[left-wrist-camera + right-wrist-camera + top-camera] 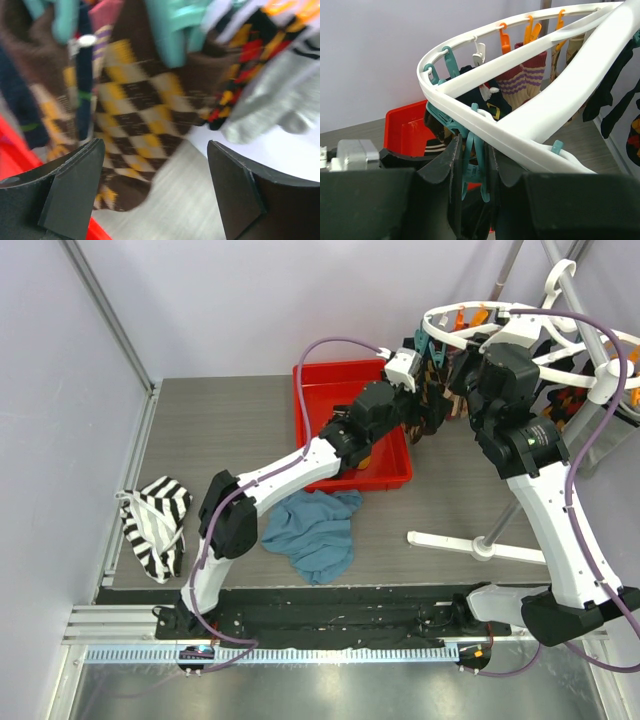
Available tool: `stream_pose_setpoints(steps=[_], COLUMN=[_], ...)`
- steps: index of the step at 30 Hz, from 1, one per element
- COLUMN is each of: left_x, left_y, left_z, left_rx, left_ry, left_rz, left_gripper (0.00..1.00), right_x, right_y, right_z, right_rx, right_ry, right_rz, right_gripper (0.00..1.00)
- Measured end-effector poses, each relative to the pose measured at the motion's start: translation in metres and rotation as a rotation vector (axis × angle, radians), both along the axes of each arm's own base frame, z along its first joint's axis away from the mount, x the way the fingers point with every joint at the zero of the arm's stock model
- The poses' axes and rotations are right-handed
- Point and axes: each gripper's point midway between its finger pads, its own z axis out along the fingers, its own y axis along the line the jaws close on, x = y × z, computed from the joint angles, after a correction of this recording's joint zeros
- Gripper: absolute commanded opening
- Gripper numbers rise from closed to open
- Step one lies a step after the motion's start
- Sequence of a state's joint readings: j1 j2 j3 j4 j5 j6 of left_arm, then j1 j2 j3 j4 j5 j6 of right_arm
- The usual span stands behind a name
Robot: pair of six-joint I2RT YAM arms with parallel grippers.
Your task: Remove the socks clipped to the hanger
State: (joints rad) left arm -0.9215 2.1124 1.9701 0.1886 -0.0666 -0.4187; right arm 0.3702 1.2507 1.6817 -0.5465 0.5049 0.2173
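Up at two o'clock, under the hanger [530, 125], the right gripper [475, 160] pinched a teal clip [470, 175], seemingly to spring it, while the left gripper [157, 195] gaped before the argyle sock [140, 115], ready to pull.

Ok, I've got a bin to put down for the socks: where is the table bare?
Bare table: the back-left corner between the wall and the red tray, and the strip between the blue cloth and the stand foot. Crowded back right: left claw open at the socks, right claw shut on a teal clip under the hanger.
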Motion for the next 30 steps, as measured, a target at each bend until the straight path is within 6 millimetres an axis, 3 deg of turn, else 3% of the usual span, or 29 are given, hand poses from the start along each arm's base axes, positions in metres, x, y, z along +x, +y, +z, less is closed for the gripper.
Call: stream_pose_setpoints(steps=[2,3,6,10,20,24,30], left_x=[0.008,0.011,0.017,0.016,-0.005,-0.015,-0.023], left_y=[0.001,0.001,-0.001,-0.004,0.002,0.009,0.016], left_z=[-0.009,-0.013,-0.023,-0.024,-0.03,-0.018,0.006], left_rx=[0.006,0.009,0.0,-0.006,0.035,0.029,0.009], left_ry=[0.009,0.012,0.023,0.02,0.017,0.007,-0.027], left_rz=[0.038,0.051,0.075,0.077,0.052,0.035,0.029], left_gripper=[0.73,0.54,0.24,0.02,0.0,0.0,0.0], right_x=[0.0,0.0,-0.001,-0.002,-0.018,-0.032,-0.058], right_y=[0.0,0.001,0.0,-0.002,-0.011,-0.016,-0.018], right_z=[-0.001,-0.002,-0.006,-0.01,-0.014,-0.015,0.006], right_rx=[0.003,0.005,0.008,0.013,0.019,0.023,0.052], right_ry=[0.001,0.003,0.008,0.013,0.039,0.071,0.055], right_rz=[0.002,0.004,0.004,0.002,-0.014,-0.017,0.016], right_gripper=[0.21,0.22,0.24,0.3,0.51,0.6,0.61])
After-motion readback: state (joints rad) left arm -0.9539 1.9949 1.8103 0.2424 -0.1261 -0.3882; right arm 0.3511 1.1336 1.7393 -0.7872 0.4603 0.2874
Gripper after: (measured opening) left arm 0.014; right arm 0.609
